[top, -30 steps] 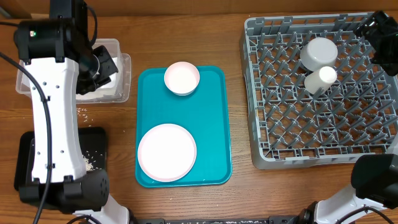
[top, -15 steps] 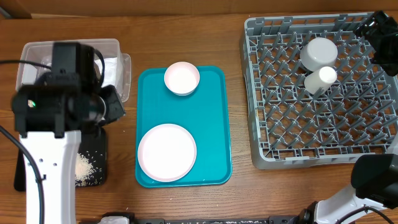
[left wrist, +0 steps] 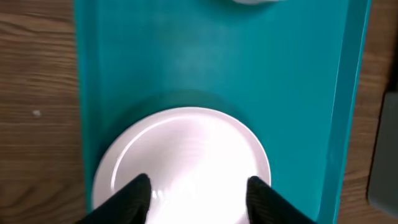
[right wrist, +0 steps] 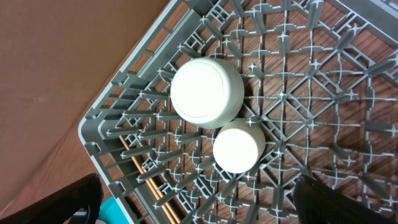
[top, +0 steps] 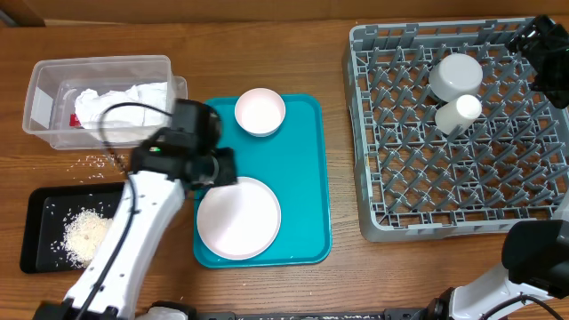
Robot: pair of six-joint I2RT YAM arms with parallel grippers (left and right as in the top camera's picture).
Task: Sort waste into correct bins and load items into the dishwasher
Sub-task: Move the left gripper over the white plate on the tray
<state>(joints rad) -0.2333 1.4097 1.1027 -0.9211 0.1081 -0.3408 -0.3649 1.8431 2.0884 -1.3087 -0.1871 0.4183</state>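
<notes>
The wooden tabletop [top: 342, 276] carries everything, and we place it all against the teal tray [top: 307, 178]. On the tray's near half lies the large pink plate [top: 238, 218]. The left end effector [left wrist: 199, 186] is over it, fingers half open, holding nothing. Left of the tray, the clear tub [top: 98, 64] holds the napkin [top: 120, 100]. Right of the tray, in the dish rack [top: 462, 187], bowl [right wrist: 206, 92], cup [right wrist: 239, 146] and chopsticks [right wrist: 149, 183] lie below the right end effector [right wrist: 199, 202], spread wide.
</notes>
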